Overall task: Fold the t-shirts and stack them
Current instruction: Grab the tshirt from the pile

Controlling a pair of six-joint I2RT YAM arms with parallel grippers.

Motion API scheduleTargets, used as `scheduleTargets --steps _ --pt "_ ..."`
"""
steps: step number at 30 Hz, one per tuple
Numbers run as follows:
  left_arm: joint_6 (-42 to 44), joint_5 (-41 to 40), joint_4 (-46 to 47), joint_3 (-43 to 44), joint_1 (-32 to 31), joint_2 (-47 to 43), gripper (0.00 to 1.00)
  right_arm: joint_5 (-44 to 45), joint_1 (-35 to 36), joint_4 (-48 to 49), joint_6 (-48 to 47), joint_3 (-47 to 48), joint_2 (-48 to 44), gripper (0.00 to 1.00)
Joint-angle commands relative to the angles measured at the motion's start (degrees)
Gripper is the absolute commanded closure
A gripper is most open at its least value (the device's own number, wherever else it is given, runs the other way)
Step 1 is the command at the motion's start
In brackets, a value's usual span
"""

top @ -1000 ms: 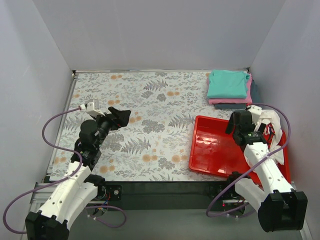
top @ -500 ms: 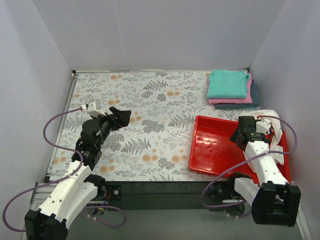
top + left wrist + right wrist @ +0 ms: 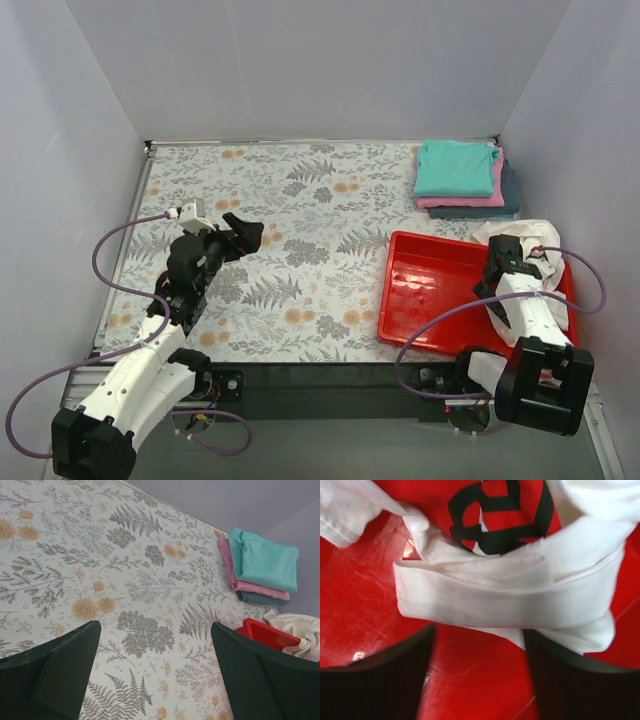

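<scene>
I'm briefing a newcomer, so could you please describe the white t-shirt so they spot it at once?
On the floral table, look to the red tray at the near right. The white t-shirt lies crumpled at its right end. Unlike the folded tees stacked teal, pink and dark beyond the tray, it is unfolded and carries a red-and-black print.

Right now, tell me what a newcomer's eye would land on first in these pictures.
The bright red tray at the near right of the floral tablecloth, with a crumpled white t-shirt heaped at its right end and the right pincer open close over the cloth. Next, the neat stack of folded tees, teal on top, in the far right corner.
</scene>
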Motion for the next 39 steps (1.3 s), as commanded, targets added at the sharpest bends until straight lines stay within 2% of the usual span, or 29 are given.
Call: scheduleTargets --steps 1,2,3,6,10,13,16,17,20,21,22,24,25,27,33,39 --pt "0.9 -1.4 -0.5 0.5 -0.2 -0.8 0.15 -2.6 -0.5 2.6 2.5 -0.8 0.4 0.47" --pt "0.9 -1.4 -0.5 0.5 -0.2 -0.9 0.15 -3.3 -0.4 3.0 2.5 -1.1 -0.5 0.57" --pt "0.9 -1.5 -0.4 0.5 -0.2 -0.9 0.14 -3.9 -0.5 4.4 1.2 -1.6 -1.5 0.82" --pt "1.0 -1.9 -0.3 0.4 -0.3 -0.6 0.15 -5.8 -0.4 7.3 -4.2 -1.8 -7.9 0.99" --pt "1.1 -1.9 -0.1 0.5 -0.2 0.1 0.14 -9.1 -0.3 13.1 -12.7 -1.8 -19.7 0.99" --pt "1.1 -2.0 -0.1 0.5 -0.3 0.5 0.14 -10.9 -0.4 16.0 -15.4 -2.3 -29.1 0.99" --pt "1.1 -1.7 -0.1 0.4 -0.3 0.2 0.14 -6.8 -0.4 13.4 -14.3 -2.0 -29.4 0.99" --pt "1.1 -1.7 -0.1 0.4 -0.3 0.1 0.14 -1.7 -0.4 12.1 -13.5 -1.9 -27.9 0.99" --pt "1.0 -2.0 0.0 0.2 -0.2 -0.2 0.14 2.6 -0.5 8.0 -10.6 -1.0 -23.4 0.98" --pt "1.0 -2.0 0.0 0.2 -0.2 -0.2 0.14 2.5 -0.4 8.0 -9.4 -0.6 -22.5 0.90" --pt "1.0 -2.0 0.0 0.2 -0.3 -0.2 0.14 2.6 -0.4 8.1 -8.5 -0.7 -21.3 0.60" --pt "1.1 -2.0 -0.1 0.2 -0.3 -0.1 0.14 2.0 -0.6 8.4 -7.1 -0.4 -19.9 0.38" --pt "1.2 -2.0 -0.1 0.2 -0.2 0.0 0.14 2.1 -0.6 8.4 -6.6 -0.4 -19.2 0.18" --pt "1.4 -2.7 0.0 0.1 -0.2 -0.2 0.14 3.3 -0.7 8.3 -4.3 -0.3 -17.7 0.01" --pt "1.6 -3.4 -0.2 0.1 -0.2 -0.2 0.12 6.7 -2.8 8.0 1.6 -3.9 -16.9 0.01" --pt "1.5 -3.3 -0.3 0.1 -0.2 -0.2 0.12 4.6 -7.3 8.7 1.6 -4.9 -15.1 0.02"
